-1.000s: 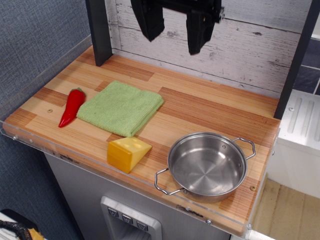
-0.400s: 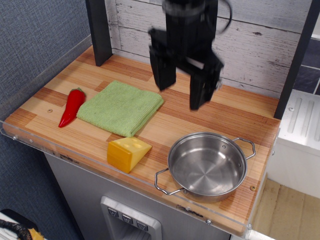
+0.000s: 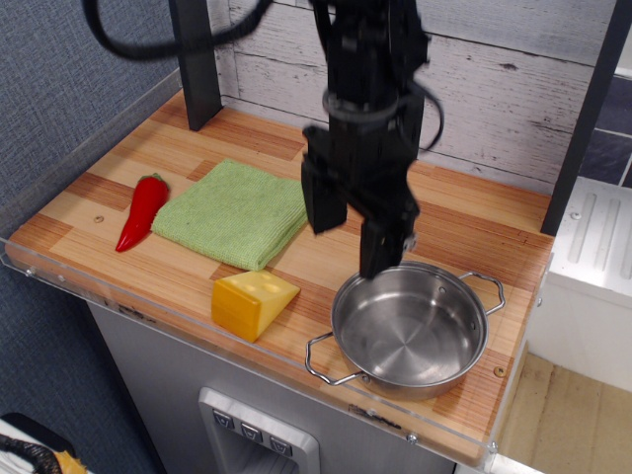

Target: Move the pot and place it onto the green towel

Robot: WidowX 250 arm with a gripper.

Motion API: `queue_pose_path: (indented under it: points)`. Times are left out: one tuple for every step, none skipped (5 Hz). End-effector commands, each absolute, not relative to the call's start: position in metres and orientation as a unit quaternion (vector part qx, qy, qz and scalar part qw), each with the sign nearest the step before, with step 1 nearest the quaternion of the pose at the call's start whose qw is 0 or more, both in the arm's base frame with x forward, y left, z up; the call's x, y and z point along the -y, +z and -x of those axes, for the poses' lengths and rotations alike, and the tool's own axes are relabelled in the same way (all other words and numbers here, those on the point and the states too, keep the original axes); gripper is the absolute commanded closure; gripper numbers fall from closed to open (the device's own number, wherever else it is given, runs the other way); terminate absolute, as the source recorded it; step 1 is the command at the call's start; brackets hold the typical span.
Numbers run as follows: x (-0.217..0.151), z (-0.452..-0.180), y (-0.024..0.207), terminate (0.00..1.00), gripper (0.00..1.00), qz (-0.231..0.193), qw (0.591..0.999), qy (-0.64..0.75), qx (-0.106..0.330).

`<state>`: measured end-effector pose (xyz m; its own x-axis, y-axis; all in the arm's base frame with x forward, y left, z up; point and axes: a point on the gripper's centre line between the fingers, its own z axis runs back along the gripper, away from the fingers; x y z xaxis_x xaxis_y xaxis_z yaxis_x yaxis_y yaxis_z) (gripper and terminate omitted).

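Note:
The shiny steel pot [image 3: 413, 331] with two wire loop handles stands empty at the front right of the wooden counter. The light green towel [image 3: 235, 212] lies folded at the left centre. My black gripper [image 3: 351, 242] hangs open between them, just above the pot's far-left rim. Its right finger [image 3: 379, 247] is close over the rim and its left finger [image 3: 324, 205] is outside the pot toward the towel. It holds nothing.
A yellow cheese wedge [image 3: 252, 301] sits at the front, between towel and pot. A red pepper [image 3: 143, 209] lies left of the towel. A dark post [image 3: 196, 61] stands at the back left, another [image 3: 588, 109] at the right. The counter edge [image 3: 247, 360] runs along the front.
My gripper has come down from the top of the view and moved forward, from above the back of the counter to the pot's far rim. The objects have not moved.

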<state>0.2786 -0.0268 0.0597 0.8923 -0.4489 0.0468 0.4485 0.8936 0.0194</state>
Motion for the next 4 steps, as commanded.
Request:
queue_pose_path:
  points:
    - [0.029, -0.284, 0.037, 0.0, 0.0, 0.009, 0.969, -0.245, 0.039]
    - [0.031, -0.285, 0.024, 0.0, 0.0, 0.002, 0.967, -0.252, 0.025]
    - [0.034, -0.287, 0.018, 0.0, 1.0, 0.0, 0.966, -0.26, 0.018]
    - [0.034, -0.288, 0.013, 0.0, 1.0, 0.001, 0.965, -0.261, 0.004]
